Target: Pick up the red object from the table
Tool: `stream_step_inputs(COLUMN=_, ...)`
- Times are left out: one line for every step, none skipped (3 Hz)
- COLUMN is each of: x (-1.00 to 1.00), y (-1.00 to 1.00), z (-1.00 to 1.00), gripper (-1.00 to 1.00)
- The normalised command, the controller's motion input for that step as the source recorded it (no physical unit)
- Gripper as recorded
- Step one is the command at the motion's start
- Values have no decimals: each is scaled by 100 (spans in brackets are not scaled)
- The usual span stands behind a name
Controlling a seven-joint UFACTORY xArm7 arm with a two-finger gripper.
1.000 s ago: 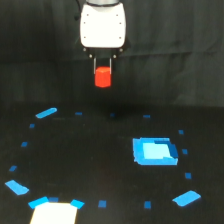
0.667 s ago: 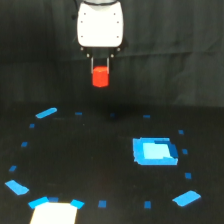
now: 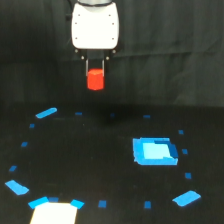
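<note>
Gripper point(image 3: 95, 75) clamped on the red block point(image 3: 95, 80), which hangs at 6 o'clock directly under the wrist, well clear above the worktop point(image 3: 100, 165). Block sits between the fingers; only vertical clearance matters now.

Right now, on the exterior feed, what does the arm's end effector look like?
The end effector has a bulky, glossy white housing with rounded corners, squarish in outline. Two thin light grey fingers hang straight down from its underside, with small dark fittings beside them. A dark cable and small dark markings are visible; the picture is too blurred for finer detail.
</note>
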Motion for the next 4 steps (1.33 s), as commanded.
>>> stream_step_inputs(x=-49, y=-53, z=-22, gripper=-100)
stream_step_inputs(x=-30, y=-75, z=24, gripper=-100)
stream_step_inputs(x=-16, y=-72, z=18, gripper=-88)
stream_step_inputs(x=29, y=38, z=23, gripper=-100)
